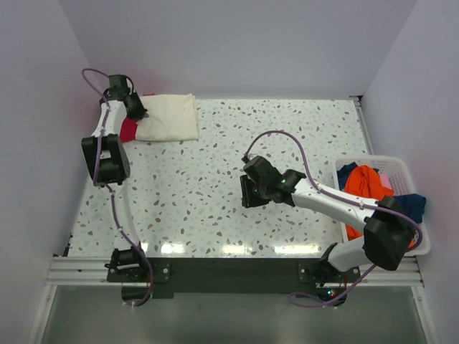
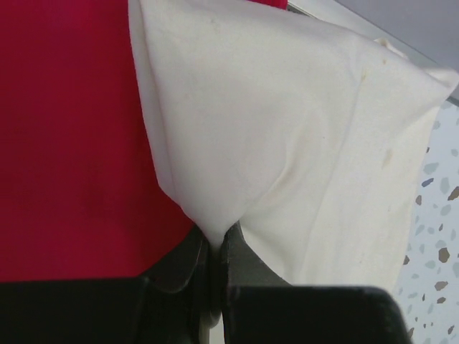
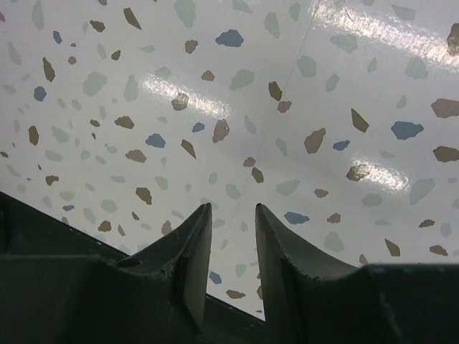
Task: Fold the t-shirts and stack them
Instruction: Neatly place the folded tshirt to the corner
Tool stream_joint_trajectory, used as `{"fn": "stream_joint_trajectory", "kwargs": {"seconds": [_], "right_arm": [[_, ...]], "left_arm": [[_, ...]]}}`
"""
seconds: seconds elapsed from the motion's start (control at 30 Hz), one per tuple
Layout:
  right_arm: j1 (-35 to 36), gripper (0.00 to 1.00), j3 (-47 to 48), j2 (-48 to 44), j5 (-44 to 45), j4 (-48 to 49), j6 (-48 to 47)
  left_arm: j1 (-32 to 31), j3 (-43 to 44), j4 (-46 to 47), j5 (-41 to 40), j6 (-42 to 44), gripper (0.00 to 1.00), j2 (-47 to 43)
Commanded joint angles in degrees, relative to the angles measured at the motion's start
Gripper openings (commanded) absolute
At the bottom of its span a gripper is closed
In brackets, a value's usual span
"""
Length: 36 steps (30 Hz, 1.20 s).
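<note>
My left hand (image 2: 215, 247) is clenched on a pinch of the cream t-shirt (image 1: 168, 118), at that shirt's left end in the far-left corner of the table (image 1: 215, 201). The folded shirt runs off to the right of the hand, its long axis left to right along the far edge. It lies over the red t-shirt (image 1: 129, 131), which shows only at the left. My right hand (image 3: 233, 222) hangs released and empty over mid-table, well apart from that stack. The basket (image 1: 401, 163) holding the orange t-shirt (image 1: 364, 183) lies to its right, so I judge that arm nearer the next shirt.
</note>
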Motion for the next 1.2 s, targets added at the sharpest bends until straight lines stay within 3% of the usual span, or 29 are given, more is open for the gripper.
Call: {"fn": "stream_joint_trajectory", "kwargs": {"seconds": [0.0,0.37,1.17], "right_arm": [[-0.1,0.34,2.7,0.2,0.7,0.0,-0.4],[0.0,0.34,3.6,-0.5,1.3,-1.5,-0.6],[0.0,0.34,3.0,-2.9,2.2,-2.5,0.1]], "left_arm": [[0.5,4.8,0.5,-0.6,-2.3,0.00,-6.3],[0.5,11.7,-0.7,-0.9,-3.9,0.00,-7.0],[6.9,13.9,-0.2,3.5,-2.0,0.00,-7.2]]}}
